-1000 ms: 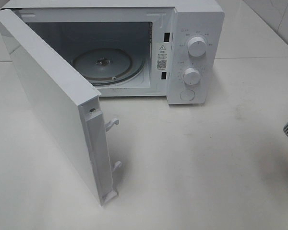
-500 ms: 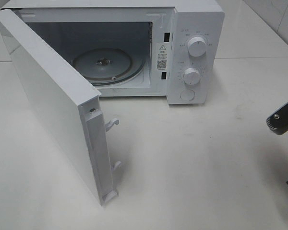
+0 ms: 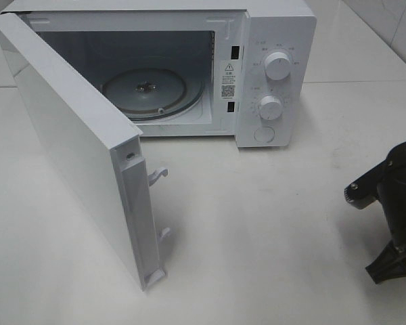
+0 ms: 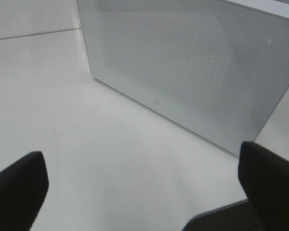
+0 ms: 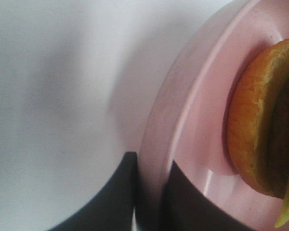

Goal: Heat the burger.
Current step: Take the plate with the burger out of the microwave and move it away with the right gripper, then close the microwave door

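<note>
A: What is the biggest thing here?

B: A white worktop fills the scene. On it, toward the far edge, stands a white microwave, and its door hangs wide open, swung out toward the near left corner. Two small white latch hooks stick out of the door's free edge.

A: What is inside the oven?

B: A round glass turntable lies flat on the cavity floor, with nothing resting on it. To the right of the cavity, the control panel carries an upper knob, a lower knob and a round button below them.

A: Where are the arms?

B: The right arm, black, comes in at the right edge of the worktop, well apart from the oven. The left claw shows only in its own wrist camera: its two dark fingers stand wide apart, released, grasping nothing, facing the outer side of the open door.

A: And the burger?

B: The burger sits on a round pink plate, seen only by the right wrist camera. An orange-brown bun and a sliver of pale green lettuce show. The right claw is clenched on the plate's rim, one dark finger on each side of it.
</note>
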Controlling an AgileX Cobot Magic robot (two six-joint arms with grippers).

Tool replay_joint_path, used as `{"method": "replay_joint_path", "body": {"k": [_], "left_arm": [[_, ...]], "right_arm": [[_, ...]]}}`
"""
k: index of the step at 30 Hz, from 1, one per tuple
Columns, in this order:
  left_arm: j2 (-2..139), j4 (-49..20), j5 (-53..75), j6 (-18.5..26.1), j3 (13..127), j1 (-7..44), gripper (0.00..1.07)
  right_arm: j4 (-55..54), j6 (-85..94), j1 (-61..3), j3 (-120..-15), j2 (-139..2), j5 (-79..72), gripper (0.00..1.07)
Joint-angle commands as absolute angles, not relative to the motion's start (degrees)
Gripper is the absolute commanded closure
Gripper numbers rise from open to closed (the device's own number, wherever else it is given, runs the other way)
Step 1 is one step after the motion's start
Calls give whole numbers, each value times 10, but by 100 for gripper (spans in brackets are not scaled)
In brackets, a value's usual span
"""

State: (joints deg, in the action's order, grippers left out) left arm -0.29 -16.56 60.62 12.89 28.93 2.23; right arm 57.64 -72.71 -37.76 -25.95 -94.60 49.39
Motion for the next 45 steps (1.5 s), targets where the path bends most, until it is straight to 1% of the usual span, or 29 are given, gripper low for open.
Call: {"method": "replay_joint_path", "body": {"k": [1,11,13,16,18,19,21,24,25,26,32,34,41,42,44,45], "left_arm": [[-14,-166,599,126,288,21,4],[-14,-166,599,126,288,21,4],[-14,-166,599,126,288,21,4],[-14,-166,599,126,288,21,4],[-14,-166,599,126,288,21,4],[-14,-166,599,126,288,21,4],[-14,-166,599,126,288,21,4],[-14,-166,599,126,288,21,4],[-14,-166,599,126,288,21,4],[-14,-166,599,126,288,21,4],[-14,-166,599,126,288,21,4],[-14,-166,599,126,288,21,4],[-14,-166,599,126,288,21,4],[-14,-166,599,126,288,21,4],[-14,-166,599,126,288,21,4],[-14,-166,599,126,288,21,4]], "right_arm": [[618,-767,-375,-262,-985,492,100],[644,-835,-375,-262,-1052,480,97],[644,-835,-375,-262,-1061,478,93],[644,-835,-375,-262,-1061,477,91],[637,-828,-375,-270,-1061,478,84],[637,-828,-375,-270,-1061,478,84],[617,-796,-375,-284,-1061,499,69],[611,-791,-376,-289,-1061,506,67],[594,-776,-377,-296,-1059,526,62],[580,-765,-377,-304,-1055,543,60],[539,-713,-377,-316,-1028,547,59],[497,-650,-377,-329,-984,545,59],[431,-552,-377,-350,-905,547,59],[405,-515,-377,-358,-873,547,59],[393,-497,-377,-360,-860,546,59],[371,-466,-377,-367,-826,546,59]]}}
